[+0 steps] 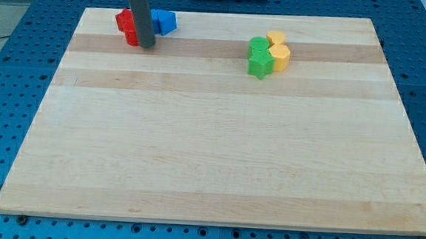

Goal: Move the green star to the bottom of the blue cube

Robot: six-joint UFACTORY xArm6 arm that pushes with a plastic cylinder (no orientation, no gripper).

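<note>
My tip [146, 46] upper left w/ red blocks [127, 25] & blue cube [163, 21] on wooden desk [211, 149] — green star [260, 64] by yellow blocks [279, 51], upper right. No claw, just a rod.

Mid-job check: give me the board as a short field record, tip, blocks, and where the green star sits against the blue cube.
tip: my tip is at the view's top left, down among the red and blue blocks
blue cube: blue cube, just right of the rod
red blocks: red blocks, left of the rod, partly hidden by it; shapes unclear
green star: green star, top centre-right, far right of the blue cube
other green: green block, just above the star
yellow blocks: yellow blocks, touching the green pair on their right
task state: star not yet below the cube
</note>
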